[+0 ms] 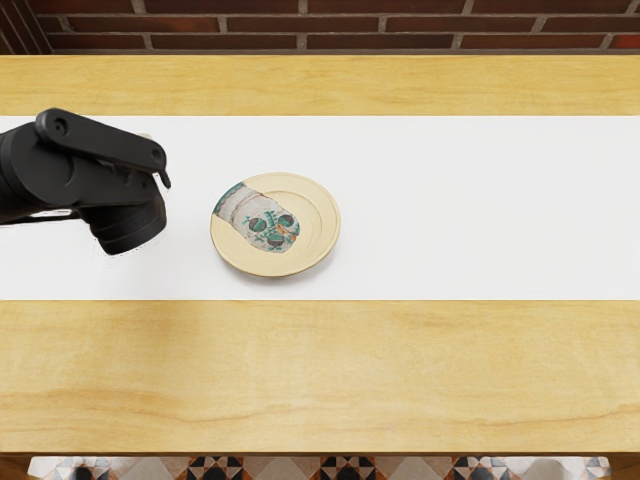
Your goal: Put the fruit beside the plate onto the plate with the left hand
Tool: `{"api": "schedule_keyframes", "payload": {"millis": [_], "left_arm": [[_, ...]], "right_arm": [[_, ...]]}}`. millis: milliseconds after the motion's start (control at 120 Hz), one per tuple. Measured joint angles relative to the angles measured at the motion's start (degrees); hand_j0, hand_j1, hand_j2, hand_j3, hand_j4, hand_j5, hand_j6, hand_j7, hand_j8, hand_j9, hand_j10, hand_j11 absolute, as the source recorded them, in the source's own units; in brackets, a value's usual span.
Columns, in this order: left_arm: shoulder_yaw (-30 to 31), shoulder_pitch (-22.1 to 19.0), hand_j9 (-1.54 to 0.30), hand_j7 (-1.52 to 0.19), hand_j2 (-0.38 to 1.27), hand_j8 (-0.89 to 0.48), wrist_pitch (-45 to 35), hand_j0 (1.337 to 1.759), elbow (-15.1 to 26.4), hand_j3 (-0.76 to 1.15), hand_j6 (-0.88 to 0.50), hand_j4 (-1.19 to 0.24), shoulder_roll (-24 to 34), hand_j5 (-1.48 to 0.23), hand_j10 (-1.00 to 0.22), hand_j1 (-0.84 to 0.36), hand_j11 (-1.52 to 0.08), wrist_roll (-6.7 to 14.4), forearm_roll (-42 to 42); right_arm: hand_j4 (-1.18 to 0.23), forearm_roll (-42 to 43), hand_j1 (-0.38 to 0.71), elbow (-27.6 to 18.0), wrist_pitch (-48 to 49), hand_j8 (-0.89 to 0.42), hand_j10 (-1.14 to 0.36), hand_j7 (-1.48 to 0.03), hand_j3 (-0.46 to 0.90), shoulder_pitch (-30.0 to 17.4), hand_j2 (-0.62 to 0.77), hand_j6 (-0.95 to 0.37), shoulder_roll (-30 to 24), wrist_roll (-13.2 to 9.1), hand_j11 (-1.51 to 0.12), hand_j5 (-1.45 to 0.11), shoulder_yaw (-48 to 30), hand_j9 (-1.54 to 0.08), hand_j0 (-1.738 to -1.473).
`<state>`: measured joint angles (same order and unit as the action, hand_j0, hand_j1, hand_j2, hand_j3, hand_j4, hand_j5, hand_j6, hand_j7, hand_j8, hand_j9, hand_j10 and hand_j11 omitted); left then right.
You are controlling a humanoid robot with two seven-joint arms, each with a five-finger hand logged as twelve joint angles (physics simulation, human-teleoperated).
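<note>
A round cream plate with a green and blue pattern in its middle lies on the white runner, left of the table's centre. Nothing rests on it. My left hand, black and bulky, hovers over the runner just left of the plate, a short gap away from its rim. The arm enters from the left edge. No fruit shows in the open; the hand covers the spot beside the plate, and whatever lies under it is hidden. Whether the hand holds anything I cannot tell.
A white runner crosses the wooden table from side to side. A brick wall stands behind the far edge. Patterned floor tiles show below the near edge.
</note>
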<state>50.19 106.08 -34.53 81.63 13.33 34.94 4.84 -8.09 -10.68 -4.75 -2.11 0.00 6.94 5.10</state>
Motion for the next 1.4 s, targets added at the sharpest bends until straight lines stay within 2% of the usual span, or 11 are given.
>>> {"api": "schedule_keyframes", "payload": {"millis": [225,333,433,550,625,667,833,967,1167,1275,1400], "left_arm": [[-1.6,5.2,-1.16,-1.2,0.54,-0.38,0.8,1.651,0.4,0.01,-0.65,-0.83,-5.0,-1.21,-0.49,-0.38,-1.16,0.0,-4.5],[-3.7,7.1,-1.16,-1.21,0.66,-0.39,0.9,1.652,0.4,0.0,-0.67,-0.83,-7.6,-1.22,-0.47,-0.41,-1.16,0.0,-6.7],[-6.3,7.3,-1.17,-1.21,0.59,-0.4,0.9,1.653,0.2,0.0,-0.69,-0.83,-9.9,-1.22,-0.47,-0.37,-1.16,0.0,-8.0],[-8.8,6.6,-1.18,-1.22,0.73,-0.39,0.9,1.654,-0.9,0.0,-0.71,-0.84,-12.7,-1.21,-0.48,-0.42,-1.16,0.0,-8.6],[-9.6,5.9,-1.18,-1.21,0.67,-0.37,0.9,1.654,-2.0,0.0,-0.75,-0.84,-13.2,-1.21,-0.47,-0.44,-1.16,-0.1,-8.7],[-9.9,5.3,-1.17,-1.2,0.65,-0.38,0.9,1.654,-2.6,0.0,-0.77,-0.84,-13.3,-1.2,-0.56,-0.44,-1.16,0.0,-8.6],[-10.6,5.1,-0.74,-0.76,0.33,-0.33,0.5,1.656,-4.0,0.0,-0.51,-0.54,-13.3,-0.76,-0.42,-0.21,-0.74,0.0,-8.3],[-11.3,5.0,-0.54,-0.55,0.2,-0.29,0.4,1.657,-4.3,0.0,-0.39,-0.4,-12.8,-0.55,-0.34,-0.08,-0.54,0.1,-8.3],[-19.6,1.3,-0.41,-0.41,0.11,-0.27,5.8,1.658,-3.9,0.0,-0.3,-0.31,1.6,-0.41,-0.28,0.0,-0.41,0.1,-7.6],[-30.2,-8.4,-0.37,-0.38,0.08,-0.26,14.7,1.658,-3.1,0.0,-0.28,-0.28,14.1,-0.38,-0.27,0.02,-0.37,0.1,-5.0],[-43.5,-14.9,-0.35,-0.36,0.07,-0.26,25.2,1.658,0.3,0.0,-0.27,-0.27,26.2,-0.36,-0.26,0.03,-0.35,0.1,-2.8]], "right_arm": [[-0.03,0.0,-0.31,0.0,0.0,-0.03,-0.03,-0.05,0.0,0.0,-0.01,-0.04,0.0,0.0,-0.05,-0.05,0.0,-0.05,-1.658],[-0.03,0.0,-0.31,0.0,0.0,-0.03,-0.03,-0.05,0.0,0.0,-0.01,-0.04,0.0,0.0,-0.05,-0.05,0.0,-0.05,-1.658],[-0.03,0.0,-0.31,0.0,0.0,-0.03,-0.03,-0.05,0.0,0.0,-0.01,-0.04,0.0,0.0,-0.05,-0.05,0.0,-0.05,-1.658],[-0.03,0.0,-0.31,0.0,0.0,-0.03,-0.03,-0.05,0.0,0.0,-0.01,-0.04,0.0,0.0,-0.05,-0.05,0.0,-0.05,-1.658],[-0.03,0.0,-0.31,0.1,0.0,-0.03,-0.03,-0.05,0.0,0.0,-0.01,-0.04,0.0,0.0,-0.05,-0.05,0.0,-0.05,-1.658],[-0.03,0.0,-0.31,0.0,0.0,-0.03,-0.03,-0.05,0.0,0.0,-0.01,-0.04,0.0,0.0,-0.05,-0.05,0.0,-0.05,-1.658],[-0.03,0.0,-0.31,0.0,0.0,-0.03,-0.03,-0.05,0.0,0.0,-0.01,-0.04,0.0,0.0,-0.05,-0.05,0.0,-0.05,-1.658],[-0.03,0.0,-0.31,0.0,0.0,-0.03,-0.03,-0.05,0.0,0.0,-0.01,-0.04,0.0,0.0,-0.05,-0.05,0.0,-0.05,-1.658],[-0.03,0.0,-0.31,0.1,0.0,-0.03,-0.03,-0.05,0.0,0.0,-0.01,-0.04,0.0,0.0,-0.05,-0.05,0.0,-0.05,-1.658],[-0.03,0.0,-0.31,0.1,0.0,-0.03,-0.03,-0.05,0.0,0.0,-0.01,-0.04,0.0,0.0,-0.05,-0.05,0.0,-0.05,-1.658],[-0.03,0.0,-0.31,0.1,0.0,-0.03,-0.03,-0.05,0.0,0.0,-0.01,-0.04,0.0,0.0,-0.05,-0.05,0.0,-0.05,-1.658]]}}
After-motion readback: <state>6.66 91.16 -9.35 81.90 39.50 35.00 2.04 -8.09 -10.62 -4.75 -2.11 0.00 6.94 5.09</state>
